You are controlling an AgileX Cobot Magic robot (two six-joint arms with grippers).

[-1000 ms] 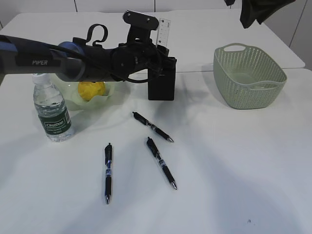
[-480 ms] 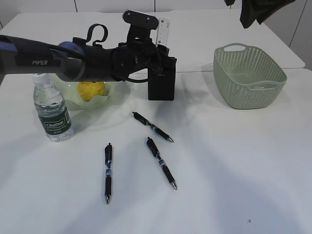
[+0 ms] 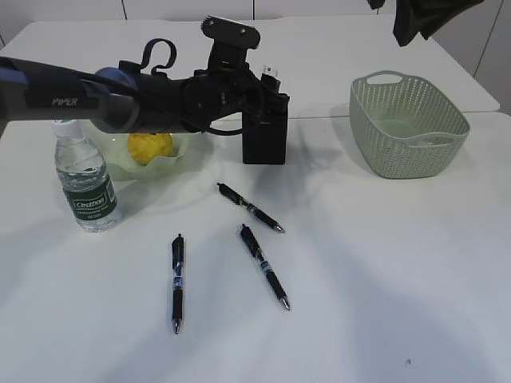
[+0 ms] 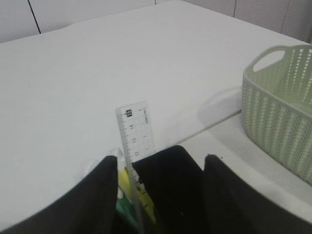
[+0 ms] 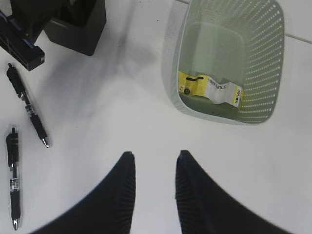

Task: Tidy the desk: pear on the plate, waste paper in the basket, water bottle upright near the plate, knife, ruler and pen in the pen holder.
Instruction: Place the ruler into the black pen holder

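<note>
1. Standing in the pen holder (image 4: pixel 168 170), the ruler (image 4: pixel 135 129) pokes up between the spread left fingers (image 4: pixel 105 190), apparently released.
2. Lifting away carelessly could snag the ruler and tip the holder.
3. Three pens (image 3: pixel 249 207) lie on the table (image 3: pixel 383 263) at 6 o'clock of the holder.
4. Right fingers (image 5: pixel 124 190) hover parted, empty, over bare table.
5. Waste paper (image 5: pixel 209 89) sits in the basket (image 5: pixel 273 58); the pear (image 3: pixel 150 147) rests on the plate (image 3: pixel 164 170).

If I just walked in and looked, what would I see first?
Probably the big black robot arm reaching over from the left, its left end effector right above the black pen holder with the clear ruler standing in it. Next, three black pens lie scattered on the white desk, and a green basket sits on the right.
</note>
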